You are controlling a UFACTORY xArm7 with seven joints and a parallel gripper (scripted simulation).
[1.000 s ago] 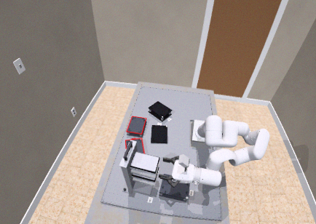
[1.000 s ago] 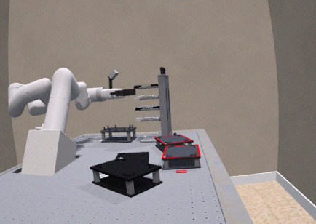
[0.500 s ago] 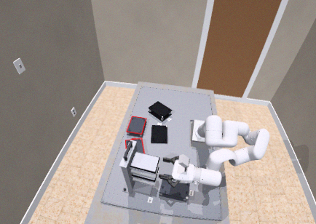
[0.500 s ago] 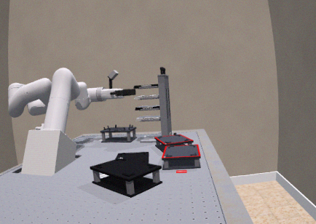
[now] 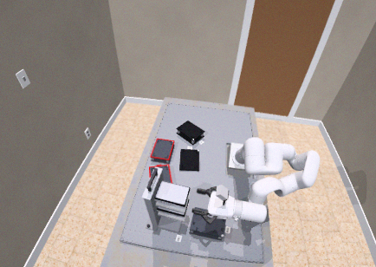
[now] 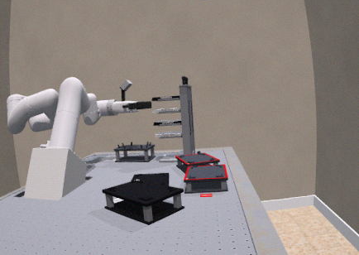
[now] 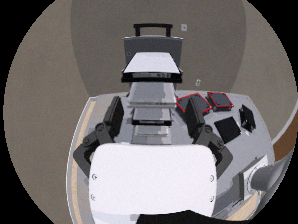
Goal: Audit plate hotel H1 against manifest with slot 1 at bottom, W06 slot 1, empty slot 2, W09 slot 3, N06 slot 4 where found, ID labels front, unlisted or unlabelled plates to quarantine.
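The plate hotel H1 (image 6: 187,113) stands at the near end of the deck in the top view (image 5: 169,197). Its four slots each show a plate edge: top (image 6: 165,98), third (image 6: 166,110), second (image 6: 167,122), bottom (image 6: 168,135). The top plate looks white from above (image 5: 173,193) and in the wrist view (image 7: 152,66). No labels can be read. My gripper (image 6: 138,105) is open and empty. It is level, just in front of the hotel, at a height between the top two slots (image 5: 201,200). Both fingers frame the plate stack in the wrist view (image 7: 154,123).
Two red-rimmed quarantine nests (image 6: 205,173) (image 6: 198,159) lie beside the hotel. A raised dark nest (image 5: 208,227) stands under my wrist. A black nest (image 5: 191,132) and a flat black pad (image 5: 190,159) lie farther along the deck. The arm base (image 5: 238,155) is at the right.
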